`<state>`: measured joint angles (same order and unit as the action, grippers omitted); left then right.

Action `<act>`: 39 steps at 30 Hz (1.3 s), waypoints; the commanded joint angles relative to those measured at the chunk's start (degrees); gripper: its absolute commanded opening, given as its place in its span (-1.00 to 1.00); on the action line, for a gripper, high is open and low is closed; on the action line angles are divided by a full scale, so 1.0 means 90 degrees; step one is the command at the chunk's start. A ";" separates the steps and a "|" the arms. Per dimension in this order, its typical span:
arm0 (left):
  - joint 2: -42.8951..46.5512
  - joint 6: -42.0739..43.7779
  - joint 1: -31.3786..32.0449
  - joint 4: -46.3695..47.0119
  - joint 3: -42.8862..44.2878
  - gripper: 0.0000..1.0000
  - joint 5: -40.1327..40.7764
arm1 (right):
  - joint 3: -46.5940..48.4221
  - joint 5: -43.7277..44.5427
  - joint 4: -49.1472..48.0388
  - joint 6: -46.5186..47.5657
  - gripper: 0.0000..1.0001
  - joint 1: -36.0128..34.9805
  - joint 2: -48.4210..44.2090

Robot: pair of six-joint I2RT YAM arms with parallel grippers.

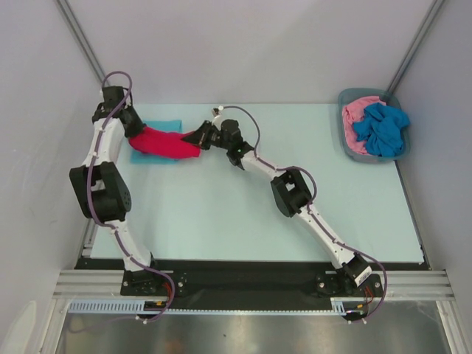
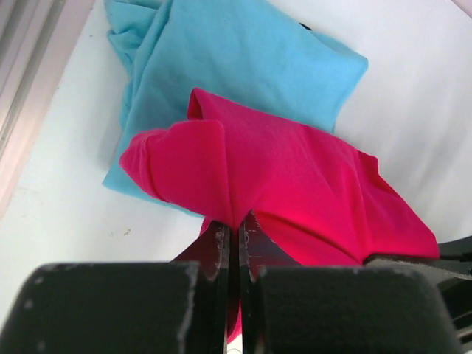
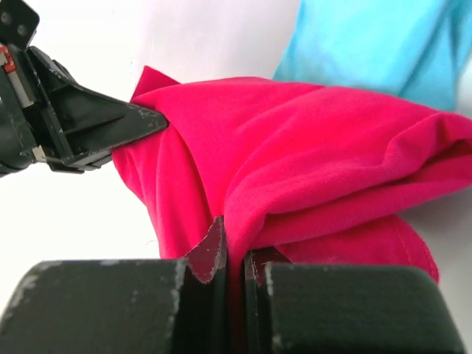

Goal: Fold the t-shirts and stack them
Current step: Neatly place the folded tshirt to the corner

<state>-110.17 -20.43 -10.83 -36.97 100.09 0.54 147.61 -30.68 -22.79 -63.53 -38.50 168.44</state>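
Note:
A bright red t-shirt [image 1: 164,143] hangs folded in the air over a light teal t-shirt [image 1: 164,124] at the table's far left. My left gripper [image 1: 135,131] is shut on the red shirt's left end [image 2: 221,169]. My right gripper [image 1: 198,138] is shut on its right end [image 3: 310,155]. The teal shirt [image 2: 243,51] lies flat under it and also shows in the right wrist view [image 3: 383,44]. A pink t-shirt [image 1: 355,116] and a deeper blue t-shirt [image 1: 381,128] lie crumpled in the bin.
The grey plastic bin [image 1: 346,98] stands at the table's far right corner. The pale table top [image 1: 221,214] stretches between the arms. Grey walls close in the left, back and right sides.

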 commanded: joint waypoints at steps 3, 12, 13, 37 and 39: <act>0.0131 0.0151 -0.0135 0.0973 -0.0153 -0.99 0.0790 | -0.0510 -0.0293 -0.0583 -0.0168 -1.00 0.0294 -0.0111; 0.1194 -0.0240 0.0129 0.0983 -0.1921 -0.99 0.1171 | -0.2435 -0.0361 -0.0633 0.0134 -1.00 0.0050 -0.1058; 0.1293 -0.0279 0.0177 0.0983 -0.2106 -0.99 0.1239 | -0.2562 -0.0371 -0.0565 0.0135 -1.00 0.0030 -0.1088; 0.1929 -0.0436 0.0207 0.0446 -0.2704 0.89 0.1337 | -0.3813 -0.0302 -0.0086 0.0857 -0.08 -0.0107 -0.2172; 0.1919 -0.0455 0.0207 0.0455 -0.2684 0.89 0.1308 | -0.3843 -0.0322 -0.0037 0.0945 0.00 -0.0088 -0.2270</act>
<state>-95.61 -23.99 -8.78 -33.67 75.11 11.46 113.60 -32.64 -23.66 -57.45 -39.62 153.08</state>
